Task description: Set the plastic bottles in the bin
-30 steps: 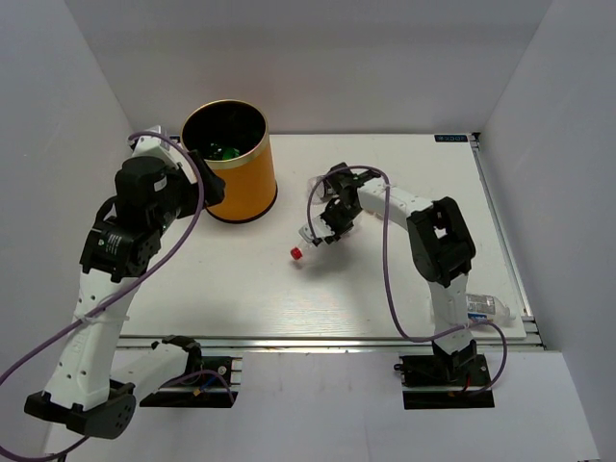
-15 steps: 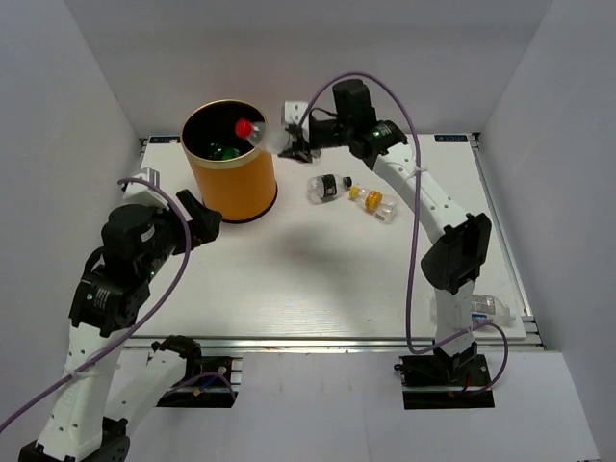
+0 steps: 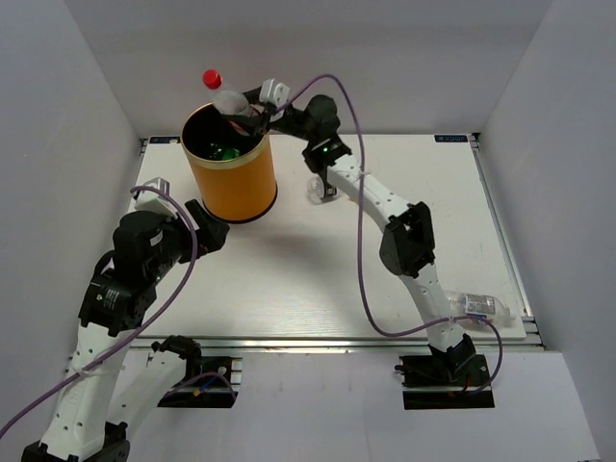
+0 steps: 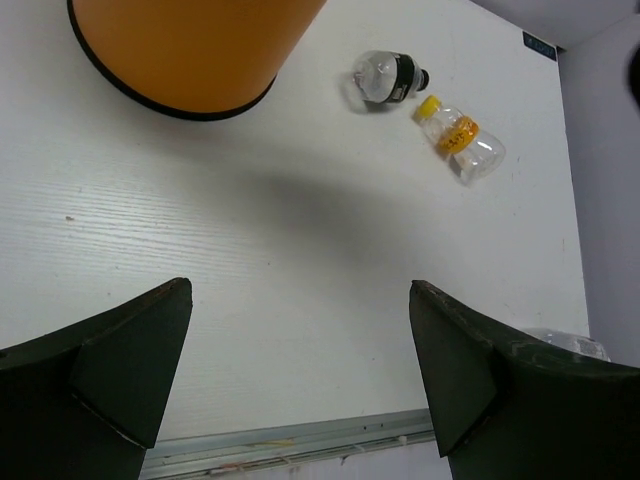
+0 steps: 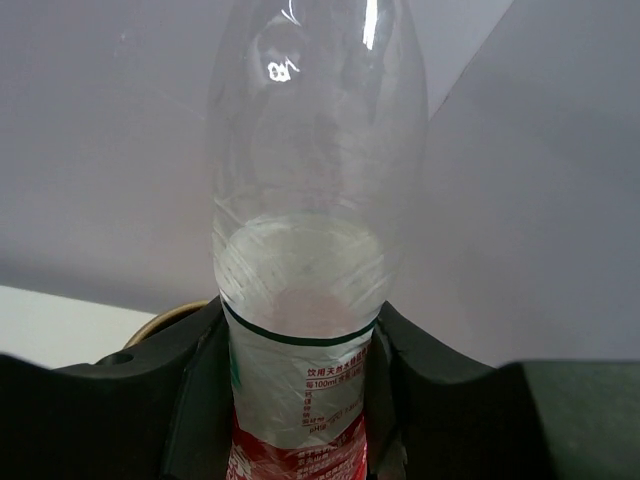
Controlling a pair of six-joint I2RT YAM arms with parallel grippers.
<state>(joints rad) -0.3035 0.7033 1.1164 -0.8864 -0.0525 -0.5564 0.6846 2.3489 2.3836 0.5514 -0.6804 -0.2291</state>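
The orange bin [image 3: 236,183] stands at the back left, with a green bottle [image 3: 226,151] inside. My right gripper [image 3: 248,115] is shut on a clear bottle with a red label and red cap [image 3: 224,96], held tilted above the bin's back rim, cap up and to the left. In the right wrist view the bottle [image 5: 305,260] sits between my fingers [image 5: 200,390], with the gold rim [image 5: 165,320] below. My left gripper [image 4: 300,380] is open and empty over the table, in front of the bin [image 4: 190,50]. A black-labelled bottle [image 4: 385,78] and a yellow-capped bottle [image 4: 460,135] lie right of the bin.
The black-labelled bottle [image 3: 320,189] is partly under the right arm in the top view; the yellow-capped one is hidden there. Another clear bottle [image 3: 481,306] lies at the table's front right edge, also in the left wrist view [image 4: 565,343]. White walls enclose the table.
My right gripper has carried the red-capped bottle left and up, from the bin's right rim to above its back rim. The left arm has shifted slightly toward the front.
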